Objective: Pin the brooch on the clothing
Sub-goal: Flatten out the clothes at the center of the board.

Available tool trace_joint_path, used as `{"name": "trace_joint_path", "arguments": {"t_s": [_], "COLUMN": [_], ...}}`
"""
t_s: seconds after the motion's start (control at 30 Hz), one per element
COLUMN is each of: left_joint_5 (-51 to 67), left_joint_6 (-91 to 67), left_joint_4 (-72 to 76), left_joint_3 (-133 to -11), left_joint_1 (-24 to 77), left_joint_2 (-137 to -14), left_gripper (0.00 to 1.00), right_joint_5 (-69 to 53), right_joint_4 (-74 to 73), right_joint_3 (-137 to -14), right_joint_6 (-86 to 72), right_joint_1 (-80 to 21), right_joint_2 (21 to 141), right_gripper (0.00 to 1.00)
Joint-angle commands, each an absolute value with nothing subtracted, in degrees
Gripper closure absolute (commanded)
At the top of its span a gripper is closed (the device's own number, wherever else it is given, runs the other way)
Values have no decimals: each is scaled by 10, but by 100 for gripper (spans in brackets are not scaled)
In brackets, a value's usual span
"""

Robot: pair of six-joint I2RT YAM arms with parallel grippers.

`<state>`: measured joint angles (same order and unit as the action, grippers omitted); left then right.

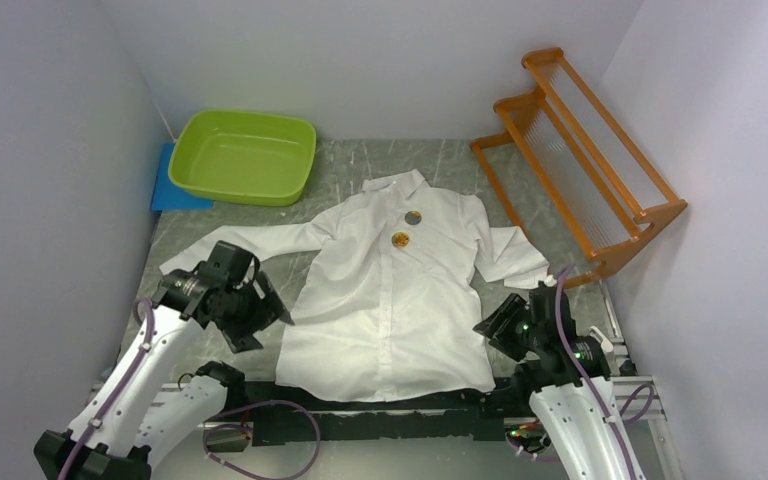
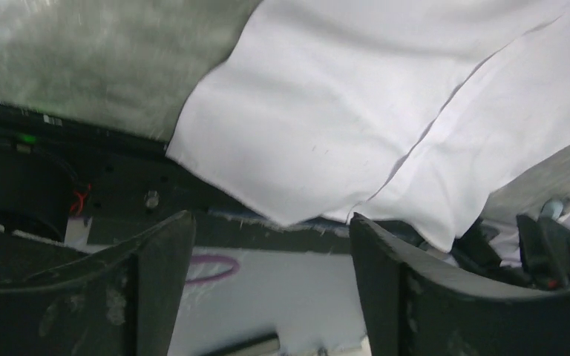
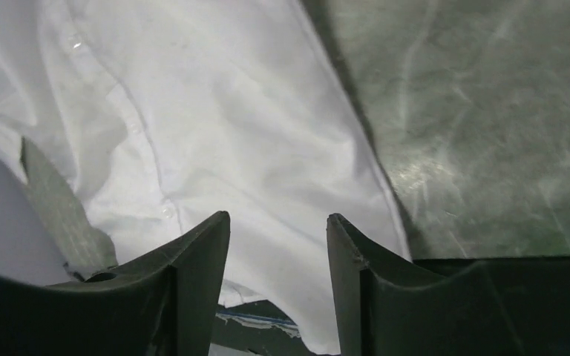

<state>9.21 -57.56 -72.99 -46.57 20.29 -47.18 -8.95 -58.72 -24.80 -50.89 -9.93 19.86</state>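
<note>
Between the spread, empty left gripper (image 1: 265, 322) and right gripper (image 1: 490, 322) lies the white dress shirt (image 1: 390, 310), flat and front-up, likely to offer its chest. Ahead of both, a gold brooch (image 1: 400, 239) rests there.

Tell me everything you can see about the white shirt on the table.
The white dress shirt lies flat, front up and closed, on the grey table, with its collar at the far end. The fabric looks thin and creased. One sleeve stretches out to the robot's left; the other is folded back short. A gold round brooch and a bluish brooch sit on its chest. Its hem reaches the table's near edge.
</note>
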Motion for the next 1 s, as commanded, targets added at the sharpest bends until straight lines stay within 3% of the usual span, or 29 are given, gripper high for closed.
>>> {"name": "trace_joint_path", "arguments": {"t_s": [0.0,0.3,0.63,0.87,0.97], "left_joint_5": [10,4,-21,-5,9], "left_joint_6": [-523,-398,-399,-381,-379], "left_joint_4": [-652,-474,-334,-252,-228], "left_joint_3": [-527,-597,-651,-653,-652], "left_joint_1": [202,137,51,12,2], "left_joint_2": [-540,-767,-935,-996,-1018], "left_gripper": [16,13,17,27,37], "right_joint_5": [-172,-353,-377,-377,-372], "right_joint_4": [-483,-282,-237,-194,-190], "right_joint_3": [-278,-236,-219,-201,-207], "right_joint_6": [-452,-385,-356,-374,-369], "right_joint_1": [-100,-103,-111,-113,-113], "right_joint_2": [213,341,370,380,388], "right_gripper": [44,34,20,18,17]}}
